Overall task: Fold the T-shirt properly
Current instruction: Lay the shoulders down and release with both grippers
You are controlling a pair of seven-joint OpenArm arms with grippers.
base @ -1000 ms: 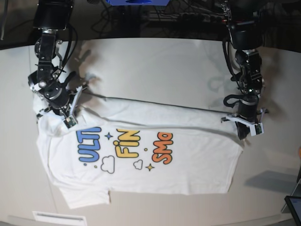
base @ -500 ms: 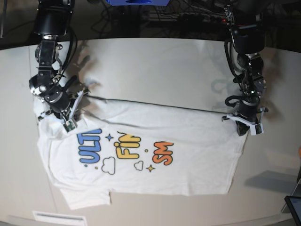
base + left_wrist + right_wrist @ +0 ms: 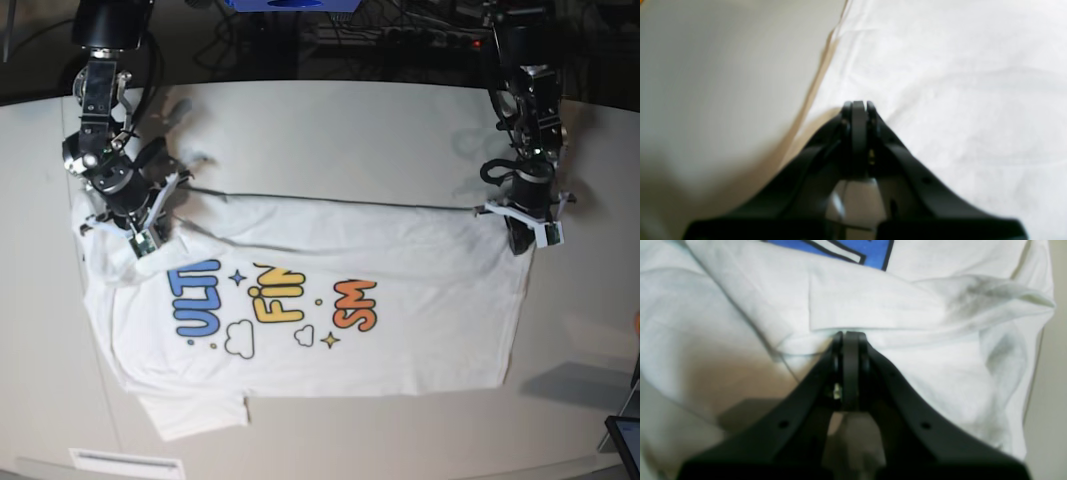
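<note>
On the pale table (image 3: 330, 110), the T-shirt (image 3: 400, 340) lies spread print-up, its far edge pulled into a straight taut line between the 2 grippers. The left gripper (image 3: 524, 238) pinches the shirt's far corner by the hem, jaws pressed together on the cloth. The right gripper (image 3: 143, 236) is clamped on bunched fabric just beyond the blue lettering (image 3: 197, 312).

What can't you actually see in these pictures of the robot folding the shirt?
- Base view: the top of the printed words on the T-shirt is covered by the folded-over upper edge.
- Left wrist view: the left gripper is blurred, and any pinched cloth is hidden behind its tip.
- Right wrist view: the blue print is cut off by the top edge; the right gripper hides what it pinches.
- The neck label: not visible anywhere.
</note>
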